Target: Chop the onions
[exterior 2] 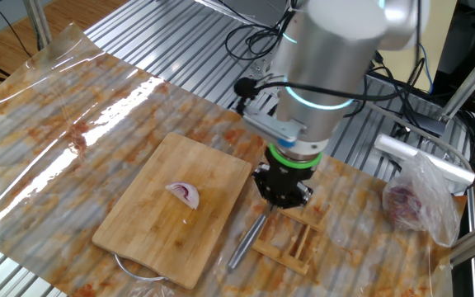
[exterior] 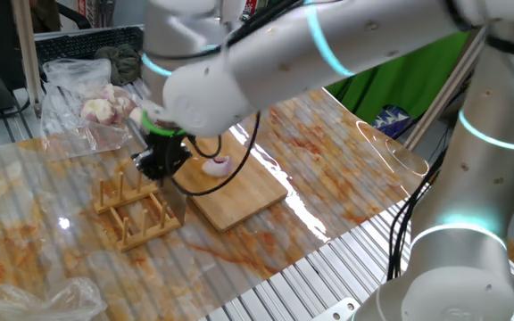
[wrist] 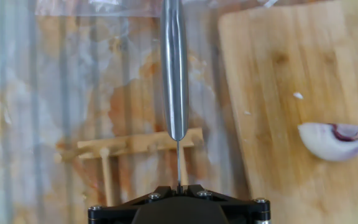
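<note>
- One onion (exterior 2: 184,195) wedge sits cut-side down near the middle of the board (exterior 2: 138,239), well apart from the gripper (exterior 2: 280,200).
- Gripper's jaws are squeezed together on the knife (wrist: 174,68). Blade side is pinched, steel handle sticks out ahead in the hand view.
- Knife hangs over the wooden rack (exterior 2: 291,241), just beside the board's edge, not over it yet.
- So I'd say the step is carrying the knife across to the wedge.
- Tip: clear the rack pegs before swinging sideways, or the knife could snag.
- Keep the wrist steady. That thin pinch looks like it could let the knife pivot.
- Line the edge across the wedge's short side, then press straight down.
</note>
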Controlling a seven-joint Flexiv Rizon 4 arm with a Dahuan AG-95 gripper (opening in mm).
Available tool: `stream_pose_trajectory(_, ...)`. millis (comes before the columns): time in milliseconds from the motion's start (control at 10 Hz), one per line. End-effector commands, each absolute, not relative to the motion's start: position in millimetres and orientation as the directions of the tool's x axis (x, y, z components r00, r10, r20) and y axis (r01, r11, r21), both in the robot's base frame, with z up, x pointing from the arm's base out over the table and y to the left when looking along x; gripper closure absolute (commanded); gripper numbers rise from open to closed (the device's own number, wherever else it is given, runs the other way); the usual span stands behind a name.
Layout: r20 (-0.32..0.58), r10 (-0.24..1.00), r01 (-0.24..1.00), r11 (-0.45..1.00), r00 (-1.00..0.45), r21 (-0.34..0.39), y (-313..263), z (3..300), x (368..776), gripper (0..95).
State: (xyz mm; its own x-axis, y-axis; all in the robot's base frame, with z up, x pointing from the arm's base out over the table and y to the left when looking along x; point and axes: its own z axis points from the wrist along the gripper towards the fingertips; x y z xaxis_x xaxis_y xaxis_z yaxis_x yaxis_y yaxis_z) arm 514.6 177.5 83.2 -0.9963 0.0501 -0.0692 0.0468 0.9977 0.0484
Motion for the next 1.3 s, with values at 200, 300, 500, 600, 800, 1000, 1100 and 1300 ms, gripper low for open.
stream_pose_trajectory(200,-0.045,0.081,0.077,0.993,-0.996,0.086,178.5,104.8,514.3,95.0)
stream_pose_trajectory(300,-0.045,0.081,0.077,0.994,-0.996,0.078,176.0,111.4,514.3,95.0)
stream_pose_trajectory(500,-0.038,0.075,0.072,0.995,-0.996,0.074,167.0,125.8,514.2,95.0)
stream_pose_trajectory(600,-0.04,0.074,0.071,0.995,-0.996,0.072,159.9,133.7,513.8,95.0)
stream_pose_trajectory(800,-0.045,0.06,0.057,0.996,-0.997,0.062,149.7,138.6,516.6,95.0)
stream_pose_trajectory(1000,-0.063,0.034,0.03,0.998,-0.997,0.053,132.8,136.3,527.8,95.0)
stream_pose_trajectory(1100,-0.065,0.027,0.023,0.998,-0.998,0.054,128.3,134.9,532.3,95.0)
stream_pose_trajectory(1300,-0.065,0.01,0.007,0.998,-0.998,0.055,121.8,132.7,537.6,95.0)
